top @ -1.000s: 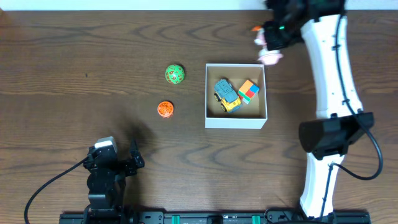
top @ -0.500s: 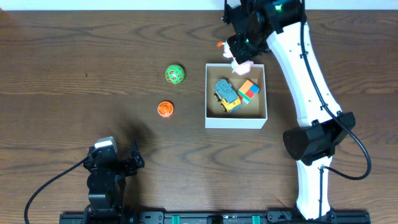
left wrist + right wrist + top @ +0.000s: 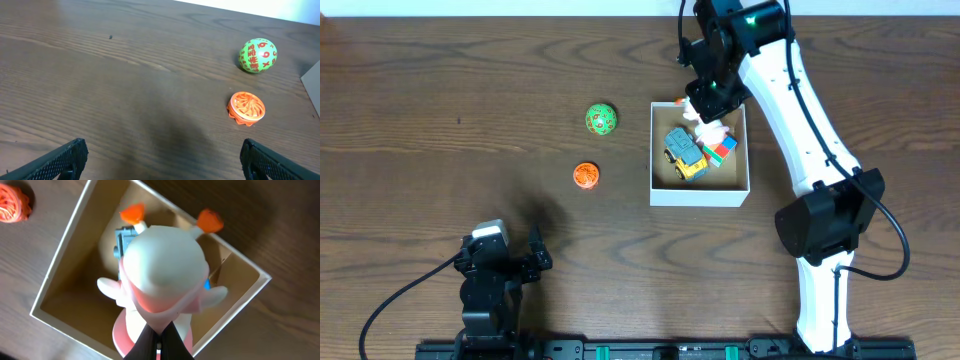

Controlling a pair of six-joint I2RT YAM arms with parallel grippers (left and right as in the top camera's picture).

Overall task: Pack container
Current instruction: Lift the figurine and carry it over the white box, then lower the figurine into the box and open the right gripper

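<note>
The container (image 3: 700, 194) is a square box with white walls and a brown inside; it also shows in the right wrist view (image 3: 65, 280). In it lie a blue and yellow toy truck (image 3: 683, 153) and a multicoloured cube (image 3: 722, 150). My right gripper (image 3: 705, 112) is shut on a white and pink toy figure with orange tips (image 3: 162, 280) and holds it over the box's far side. My left gripper (image 3: 160, 159) is open and empty, low over the bare table at the front left. A green ball (image 3: 601, 119) and an orange disc toy (image 3: 585, 176) lie left of the box.
The green ball (image 3: 257, 55) and orange disc toy (image 3: 246, 106) also show ahead of the left gripper. The right arm (image 3: 810, 130) stretches along the box's right side. The table's far edge meets a white wall (image 3: 520, 8).
My right gripper has carried the white and pink figure leftward from beyond the box's far right corner and down over the box's inside. The left arm has not moved.
</note>
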